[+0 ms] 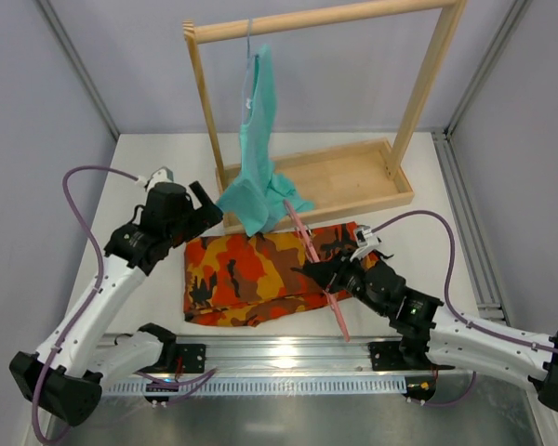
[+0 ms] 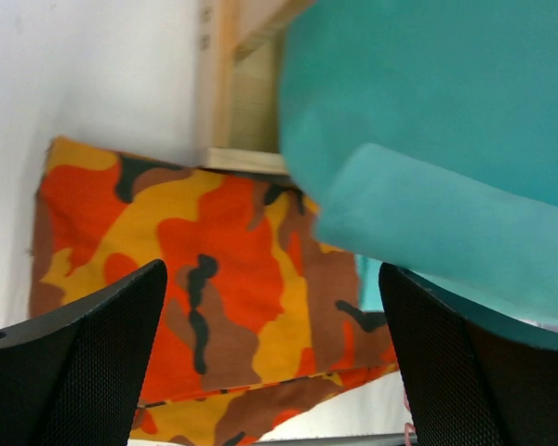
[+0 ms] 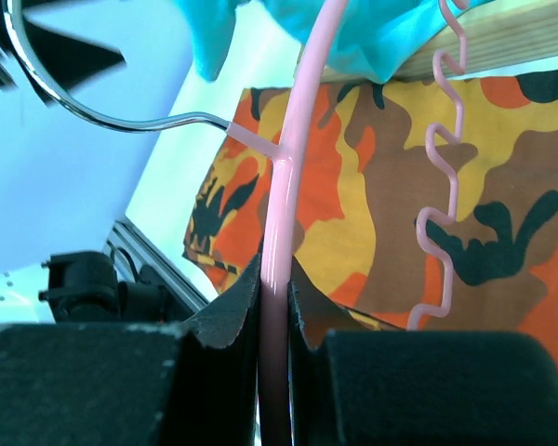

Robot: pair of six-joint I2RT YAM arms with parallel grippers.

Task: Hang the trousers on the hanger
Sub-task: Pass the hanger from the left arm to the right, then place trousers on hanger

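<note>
The camouflage trousers (image 1: 251, 274) lie folded on the white table in front of the wooden rack; they also show in the left wrist view (image 2: 214, 279) and the right wrist view (image 3: 353, 214). My right gripper (image 1: 327, 272) is shut on the curved arm of the pink hanger (image 1: 309, 243) and holds it tilted over the trousers' right part. In the right wrist view the pink arm (image 3: 288, 186) runs up from between my fingers (image 3: 232, 316), with the wavy bar at right and the metal hook at upper left. My left gripper (image 1: 205, 209) is open and empty above the trousers' far left edge.
A wooden rack (image 1: 335, 177) stands at the back with a teal garment (image 1: 259, 139) hanging from its top bar, its hem draping onto the rack base and close to my left gripper. The teal cloth (image 2: 428, 139) fills the upper right of the left wrist view.
</note>
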